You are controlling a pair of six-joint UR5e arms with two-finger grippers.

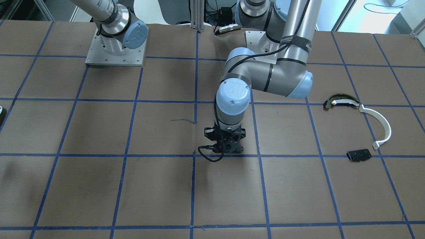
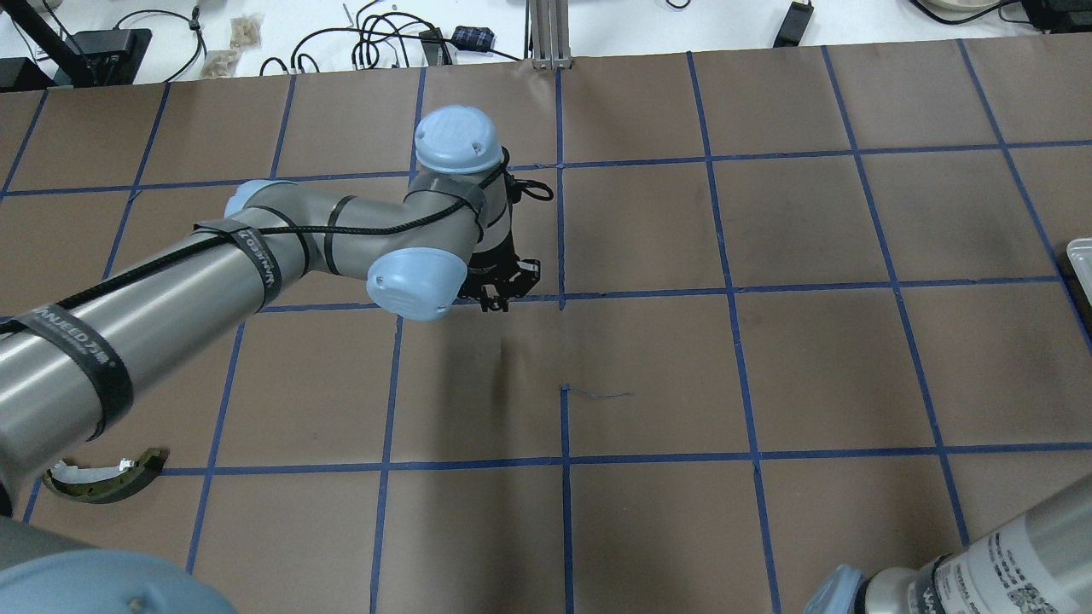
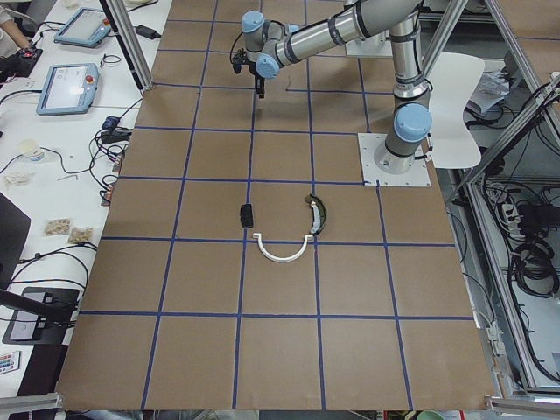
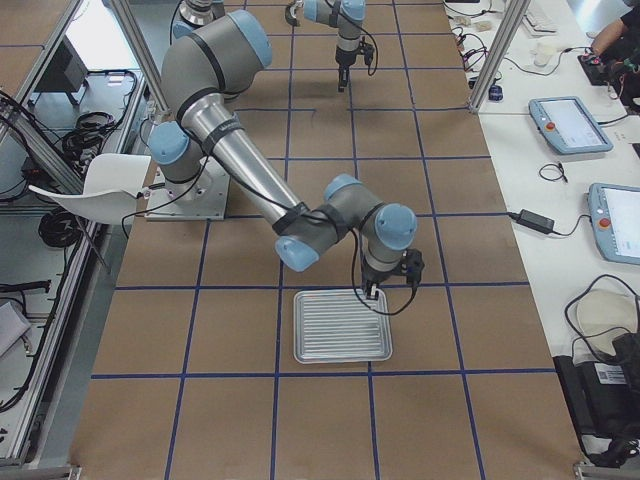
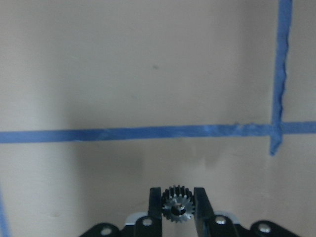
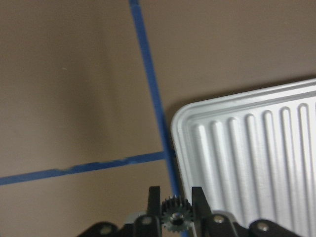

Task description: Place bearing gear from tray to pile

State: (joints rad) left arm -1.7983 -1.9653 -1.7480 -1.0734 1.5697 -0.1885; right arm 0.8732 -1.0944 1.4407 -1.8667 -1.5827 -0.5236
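Observation:
My left gripper (image 5: pixel 177 195) is shut on a small toothed bearing gear (image 5: pixel 177 207) and hangs above the table's middle (image 1: pixel 224 151), near a blue tape crossing. My right gripper (image 6: pixel 175 195) is shut on a second small gear (image 6: pixel 176 213) just above the near corner of the ribbed metal tray (image 6: pixel 256 148); the exterior right view shows it (image 4: pixel 368 293) over the tray's (image 4: pixel 340 325) edge. The pile lies far from both: a white arc strip (image 1: pixel 378 122), a dark curved piece with a beige top (image 1: pixel 342 101) and a flat black plate (image 1: pixel 358 155).
The table is brown paper with a blue tape grid. Only open table lies between the left gripper and the pile. Both arm bases (image 1: pixel 116 49) sit at the table's robot side. Tablets and cables lie on a side bench (image 4: pixel 570 125).

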